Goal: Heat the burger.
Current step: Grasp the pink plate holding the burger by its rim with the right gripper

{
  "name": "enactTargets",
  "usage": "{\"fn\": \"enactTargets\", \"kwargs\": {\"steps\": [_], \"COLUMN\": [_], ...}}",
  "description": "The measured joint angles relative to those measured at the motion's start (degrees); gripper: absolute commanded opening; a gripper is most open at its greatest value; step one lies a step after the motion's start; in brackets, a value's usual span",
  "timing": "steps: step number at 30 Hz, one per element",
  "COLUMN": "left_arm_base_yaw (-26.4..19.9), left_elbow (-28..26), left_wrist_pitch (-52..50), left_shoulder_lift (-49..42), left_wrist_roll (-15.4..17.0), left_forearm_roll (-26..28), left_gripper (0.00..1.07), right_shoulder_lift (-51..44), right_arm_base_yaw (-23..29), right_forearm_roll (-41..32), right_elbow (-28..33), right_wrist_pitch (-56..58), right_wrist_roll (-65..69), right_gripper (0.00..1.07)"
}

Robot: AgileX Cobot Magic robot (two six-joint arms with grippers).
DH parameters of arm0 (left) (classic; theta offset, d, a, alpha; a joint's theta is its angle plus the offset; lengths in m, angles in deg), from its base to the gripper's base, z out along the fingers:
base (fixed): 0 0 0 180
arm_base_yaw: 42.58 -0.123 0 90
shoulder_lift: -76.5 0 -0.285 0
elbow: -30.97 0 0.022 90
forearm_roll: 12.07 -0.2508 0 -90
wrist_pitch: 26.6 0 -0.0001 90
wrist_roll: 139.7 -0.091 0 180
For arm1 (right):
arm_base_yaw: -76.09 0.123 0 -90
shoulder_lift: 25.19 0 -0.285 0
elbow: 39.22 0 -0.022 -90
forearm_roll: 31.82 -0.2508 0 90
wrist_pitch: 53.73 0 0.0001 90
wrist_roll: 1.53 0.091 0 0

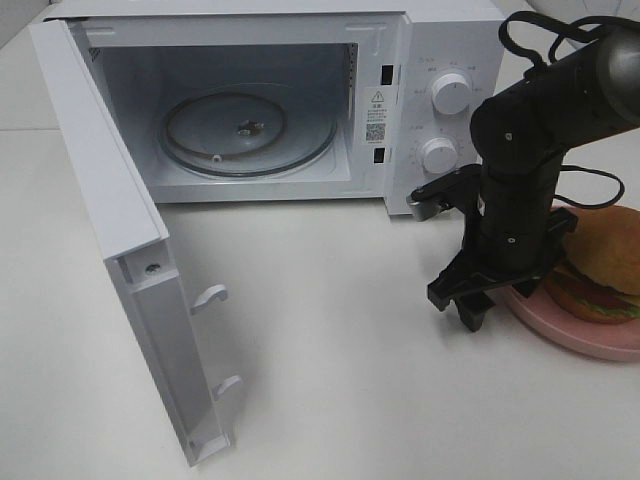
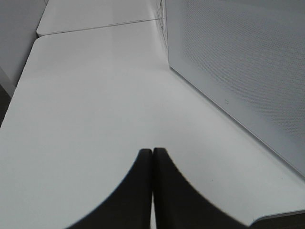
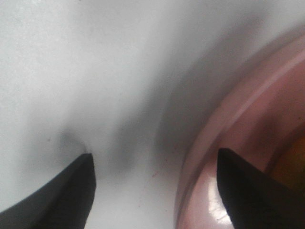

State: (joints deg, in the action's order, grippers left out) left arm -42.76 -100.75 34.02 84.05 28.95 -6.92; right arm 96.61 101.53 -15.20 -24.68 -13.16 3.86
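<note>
The right arm (image 1: 520, 170) is matte black, made of stubby rounded segments dotted with small pale screws (image 1: 511, 239), with black cables (image 1: 520, 45) looping above, a silver-grey block (image 1: 428, 207) at the wrist and tapered black fingers (image 3: 66, 191).

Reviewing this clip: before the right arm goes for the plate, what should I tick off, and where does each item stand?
1. Door swung wide open: ok.
2. Turntable bare, nothing in the way: ok.
3. Burger sitting on the plate: ok.
4. Right gripper open, one finger over the table, the other over the plate, the plate's edge between them: ok.
5. Fingers low enough to catch that edge: cannot tell.
6. Left gripper shut, on the far side of the door, away from the plate: ok.
</note>
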Motion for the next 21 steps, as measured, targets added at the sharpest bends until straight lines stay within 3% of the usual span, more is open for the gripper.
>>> {"fn": "enactTargets", "kwargs": {"steps": [21], "left_arm_base_yaw": [0.00], "left_elbow": [0.00], "left_wrist_pitch": [0.00], "left_shoulder_lift": [0.00], "left_wrist_roll": [0.00], "left_forearm_roll": [0.00], "left_gripper": [0.00], "right_shoulder_lift": [1.95], "right_arm_base_yaw": [0.00], "right_forearm_roll": [-0.23], "right_elbow": [-0.97], "right_wrist_pitch": [0.52], "right_wrist_roll": [-2.01], "right_gripper": [0.68]}}
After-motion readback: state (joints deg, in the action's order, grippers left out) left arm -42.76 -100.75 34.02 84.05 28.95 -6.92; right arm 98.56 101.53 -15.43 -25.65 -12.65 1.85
